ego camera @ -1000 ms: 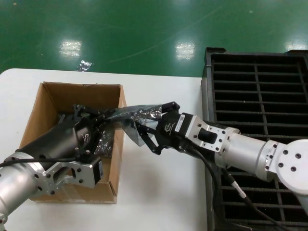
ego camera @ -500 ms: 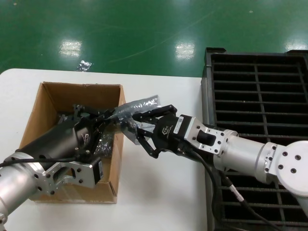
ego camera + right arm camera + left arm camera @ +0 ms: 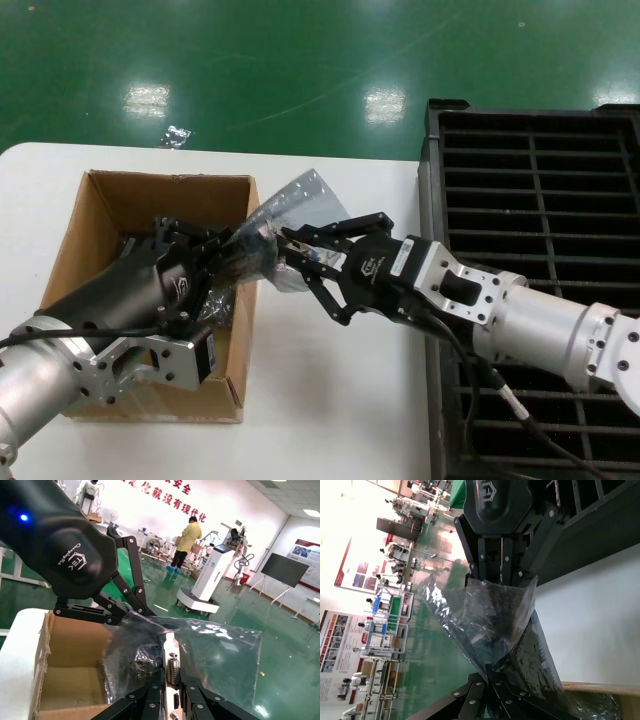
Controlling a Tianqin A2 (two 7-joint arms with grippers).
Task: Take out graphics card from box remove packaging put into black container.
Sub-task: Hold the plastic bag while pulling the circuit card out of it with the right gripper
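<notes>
The bag [image 3: 268,222] stretches between both: left gripper [image 3: 232,243] pinching its box-side end, right gripper [image 3: 292,252] clamped on the card's bracket [image 3: 172,666] opposite.

box [image 3: 150,300] left, black container [image 3: 540,200] right, on table [image 3: 330,420].

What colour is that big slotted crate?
Black crate, best in the head view.

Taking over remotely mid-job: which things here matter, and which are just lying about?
Job items: bag with the card inside, held between left gripper and right gripper; cardboard box; black crate.
Lying about: a plastic scrap on the green floor.
</notes>
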